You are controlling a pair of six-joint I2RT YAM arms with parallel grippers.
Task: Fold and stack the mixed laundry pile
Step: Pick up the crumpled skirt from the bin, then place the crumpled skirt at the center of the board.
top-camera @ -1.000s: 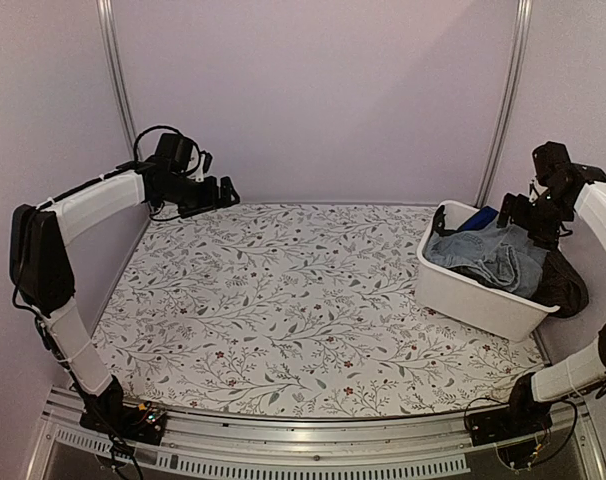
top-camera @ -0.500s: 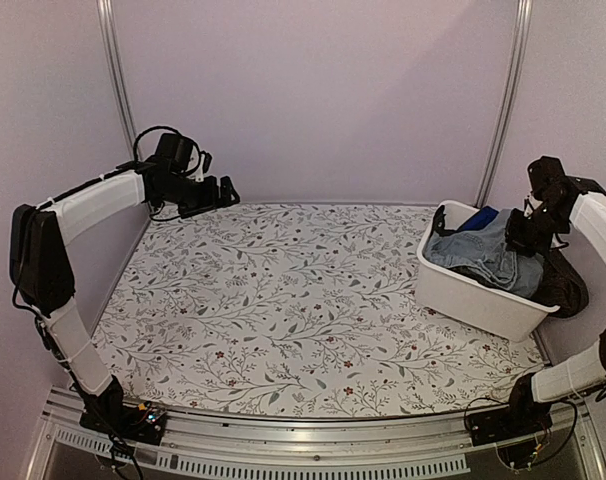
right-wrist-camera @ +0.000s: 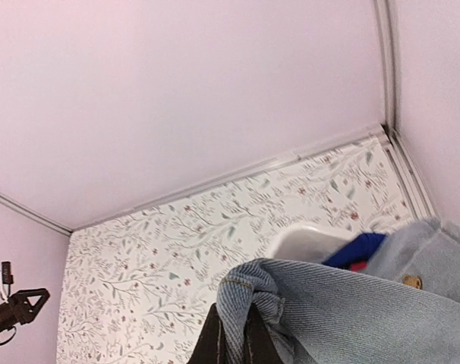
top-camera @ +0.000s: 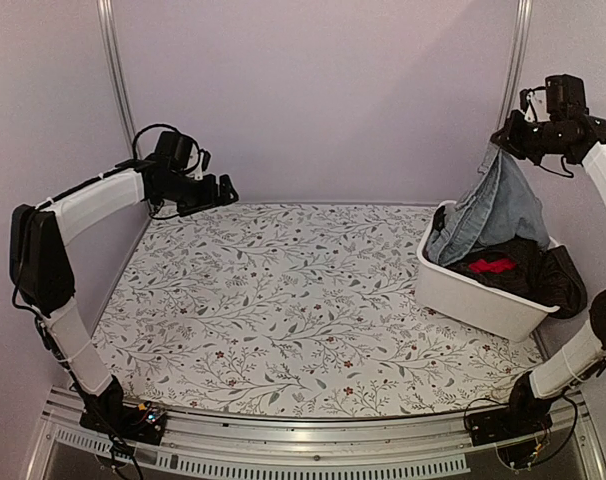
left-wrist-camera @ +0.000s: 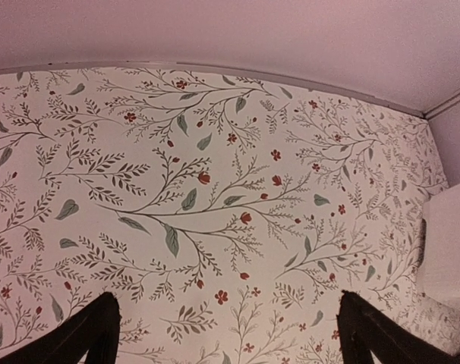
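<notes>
1. Walls around my workspace: back wall (top-camera: 313, 100), left wall (top-camera: 33, 100) and right wall (top-camera: 583, 40), all plain pale lilac.
2. Metal uprights stand in the back corners: left upright (top-camera: 116, 90), right upright (top-camera: 518, 60).
3. The table cover (top-camera: 283, 300) is white with grey-green sprigs and small red flowers, and lies flat.
4. A thin grey strip (top-camera: 323, 203) runs where the cover meets the back wall.
5. A ribbed aluminium rail (top-camera: 313, 440) runs along the near edge.
6. Light is soft and even, with faint shadows only.

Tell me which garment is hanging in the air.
The light blue denim piece: it hangs from the shut right gripper over the white plastic bin, while the dark cloth and bright red-pink cloth lie inside it.
</notes>
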